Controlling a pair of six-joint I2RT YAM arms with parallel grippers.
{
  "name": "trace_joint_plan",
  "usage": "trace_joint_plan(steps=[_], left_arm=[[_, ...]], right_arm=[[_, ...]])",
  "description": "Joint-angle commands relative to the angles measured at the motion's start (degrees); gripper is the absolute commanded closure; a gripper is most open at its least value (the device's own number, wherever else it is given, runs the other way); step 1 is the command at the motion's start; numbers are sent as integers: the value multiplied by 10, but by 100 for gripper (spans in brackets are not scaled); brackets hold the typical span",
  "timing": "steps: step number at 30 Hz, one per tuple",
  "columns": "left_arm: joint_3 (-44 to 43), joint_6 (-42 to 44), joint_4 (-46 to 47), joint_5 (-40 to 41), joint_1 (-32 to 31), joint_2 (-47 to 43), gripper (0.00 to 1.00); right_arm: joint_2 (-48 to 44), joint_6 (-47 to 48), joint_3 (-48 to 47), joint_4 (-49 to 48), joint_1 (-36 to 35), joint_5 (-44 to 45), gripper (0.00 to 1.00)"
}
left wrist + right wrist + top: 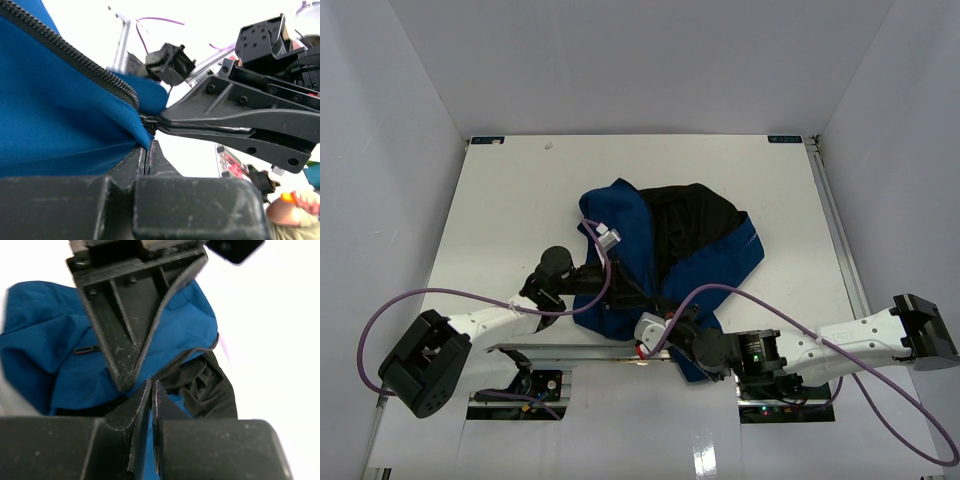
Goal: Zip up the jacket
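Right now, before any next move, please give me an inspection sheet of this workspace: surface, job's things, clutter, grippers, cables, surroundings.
Surface: white table, flat and plain.
Job's things: blue jacket crumpled at mid-table, front open, black lining showing, zipper not yet closed.
Clutter: nothing seen.
Grippers: left gripper shut on the jacket's edge beside the zipper; right gripper shut on the jacket too, tip to tip with the left.
Cables: purple cables loop from both arms; one arcs over the jacket.
Surroundings: grey walls on three sides; metal rail at the near edge.
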State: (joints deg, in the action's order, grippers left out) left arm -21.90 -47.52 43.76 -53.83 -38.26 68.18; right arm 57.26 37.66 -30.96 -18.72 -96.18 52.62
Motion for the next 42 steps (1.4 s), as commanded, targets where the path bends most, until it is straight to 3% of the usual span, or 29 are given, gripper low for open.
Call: trace_joint_plan(steps=[1,9,14,22,31,42], left_arm=[[8,-7,27,-31,-10,-8,100],[12,-40,64,-46,-13,-10,100],[20,-84,141,-70,-14,3,100],[21,-182,272,-117,-14,63,100],[13,-155,218,-117,-15,62,100],[14,-174,257,-128,-16,82,100]], right_arm=[[-3,-1,-2,-81,57,-45,92],[-67,0,28,-93,107,-102,92],[-125,-23,53,-82,134,-168,92],[-158,-40,29,23,201,-369,92],[-151,-43,1,50,352,-543,92],[-161,-64,-11,13,436,-611,92]])
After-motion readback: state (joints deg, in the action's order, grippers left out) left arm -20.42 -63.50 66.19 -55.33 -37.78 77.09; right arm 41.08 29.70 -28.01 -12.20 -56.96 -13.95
